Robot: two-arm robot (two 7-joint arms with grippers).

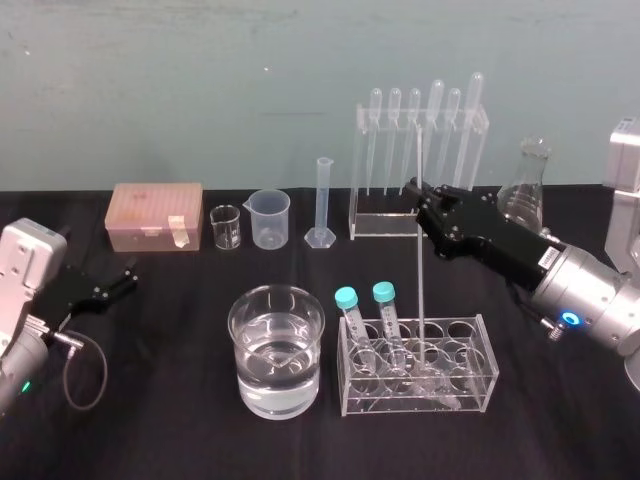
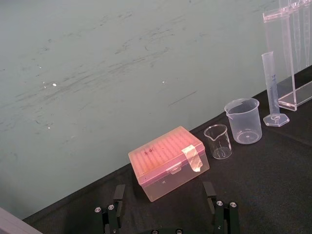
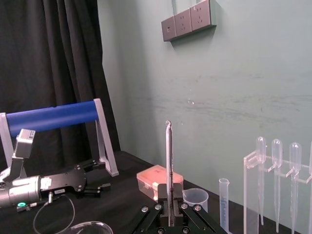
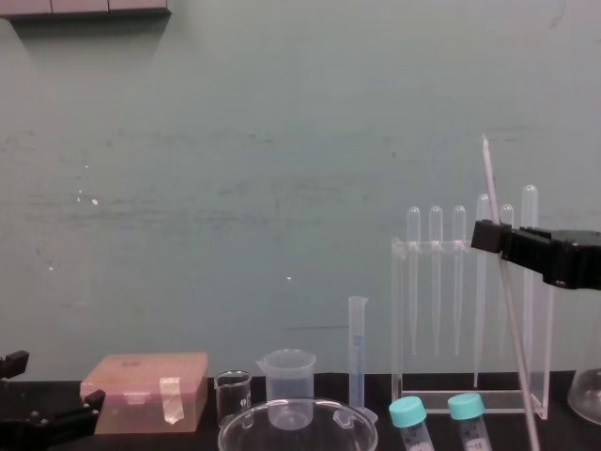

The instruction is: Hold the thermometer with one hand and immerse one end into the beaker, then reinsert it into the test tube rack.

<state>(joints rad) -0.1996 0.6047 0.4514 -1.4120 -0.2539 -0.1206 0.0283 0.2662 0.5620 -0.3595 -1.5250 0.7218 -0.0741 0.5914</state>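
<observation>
black cloth surface (image 1: 150,420) before a pale green wall. the long, thin whitish glass thermometer (image 1: 421,280) stands near upright, its lower end inside the low clear acrylic test tube rack (image 1: 470,392) and its upper part clamped between the fingers of the right gripper (image 1: 418,192). the wide clear glass beaker (image 1: 238,340), part filled with water, sits just beside the rack on the robot's left. judgement: lower the rod into the rack, then open the right gripper to release it. the left gripper (image 1: 128,280) is parked at the left edge, fingers spread and empty.

Chest view cuts the thermometer (image 4: 515,319) off at the bottom edge, low end gone. Same for the beaker (image 4: 235,423), only its rim pokes in. The left hand (image 2: 164,192) is cropped in its wrist view.
</observation>
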